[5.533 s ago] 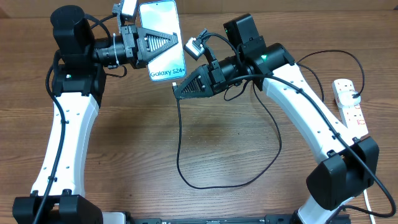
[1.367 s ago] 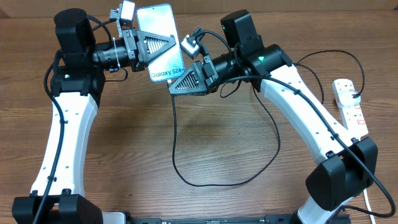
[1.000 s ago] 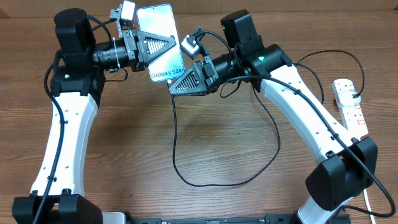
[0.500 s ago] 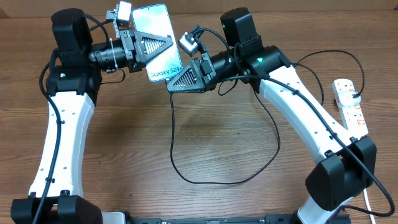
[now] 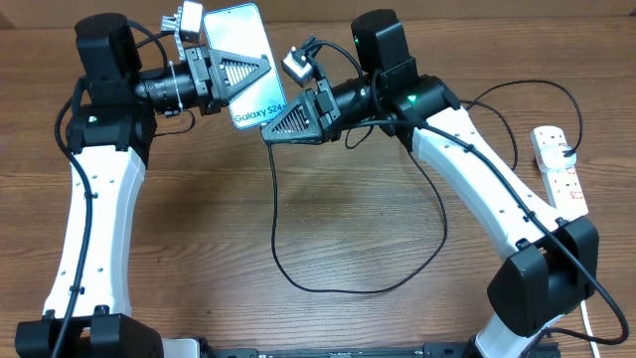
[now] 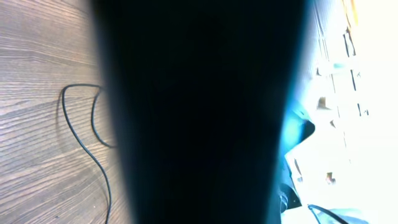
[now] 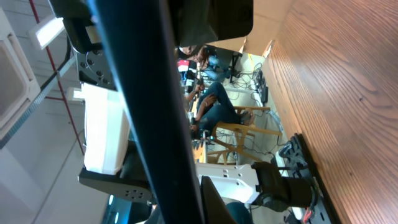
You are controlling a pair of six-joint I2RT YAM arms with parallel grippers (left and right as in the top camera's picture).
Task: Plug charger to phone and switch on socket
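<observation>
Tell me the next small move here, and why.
Probably open the right gripper to let go of the cable, now plugged into the phone's lower edge: the left gripper holds the phone up, and the cable hangs from the right gripper at that edge.

One tabletop [image 5: 199,249] carries two arms, the left arm [image 5: 94,219] and the right arm [image 5: 487,179]. There is one phone [image 5: 256,111], one charger [image 5: 274,209], a single black cable, and one socket [image 5: 558,169], a single white strip.

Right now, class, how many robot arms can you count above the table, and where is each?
2. The left arm stands on the left, holding the phone; the right arm on the right, holding the charger. None seems hidden.
</observation>
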